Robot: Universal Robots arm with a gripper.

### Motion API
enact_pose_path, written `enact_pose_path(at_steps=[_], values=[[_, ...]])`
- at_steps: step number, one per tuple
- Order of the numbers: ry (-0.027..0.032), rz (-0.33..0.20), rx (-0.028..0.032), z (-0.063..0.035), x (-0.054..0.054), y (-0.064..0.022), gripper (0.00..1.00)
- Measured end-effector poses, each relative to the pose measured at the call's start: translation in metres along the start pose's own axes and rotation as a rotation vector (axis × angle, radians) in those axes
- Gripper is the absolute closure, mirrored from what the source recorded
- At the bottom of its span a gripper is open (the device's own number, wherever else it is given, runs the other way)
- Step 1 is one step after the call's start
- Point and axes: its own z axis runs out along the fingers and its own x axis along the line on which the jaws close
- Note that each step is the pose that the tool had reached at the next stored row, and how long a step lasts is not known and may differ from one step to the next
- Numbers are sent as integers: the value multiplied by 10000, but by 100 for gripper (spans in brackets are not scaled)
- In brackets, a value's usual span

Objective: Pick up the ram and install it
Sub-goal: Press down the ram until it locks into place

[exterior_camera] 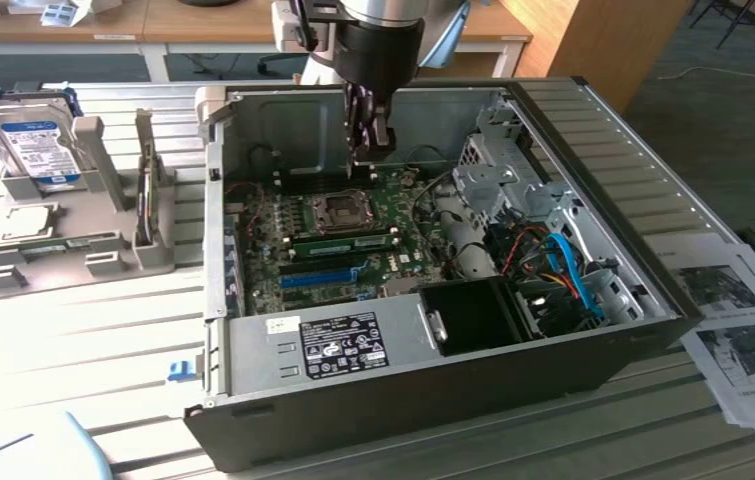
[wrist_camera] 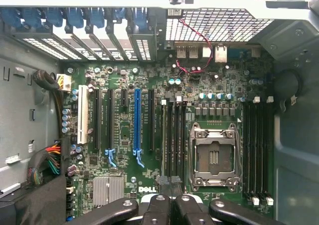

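Observation:
The ram (exterior_camera: 350,241) is a long green stick standing in a memory slot on the motherboard, between the CPU socket (exterior_camera: 345,208) and the blue slot (exterior_camera: 320,276). In the wrist view the ram (wrist_camera: 163,135) is a thin pale edge in the slot beside the CPU socket (wrist_camera: 214,157). My gripper (exterior_camera: 374,152) hangs inside the open computer case, above the board's far side and apart from the ram. Its fingers are shut with nothing between them. In the wrist view the gripper (wrist_camera: 168,181) sits just off one end of the ram's slot.
The case walls (exterior_camera: 644,190) enclose the board. A drive cage and coloured cables (exterior_camera: 557,265) fill the exterior view's right side. A grey fixture (exterior_camera: 77,255) on that view's left holds a hard drive (exterior_camera: 30,145). Papers (exterior_camera: 744,330) lie on its right.

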Motion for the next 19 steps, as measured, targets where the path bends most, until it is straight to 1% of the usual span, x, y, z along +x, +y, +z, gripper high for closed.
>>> enact_pose_path(at_steps=[5, 8, 12, 19], values=[[-2, 53, 0, 0, 0, 0, 91], [-7, 247, -2, 0, 0, 0, 91], [-22, 687, -7, 1, 0, 0, 91], [-52, 1614, -14, 2, 0, 0, 91]])
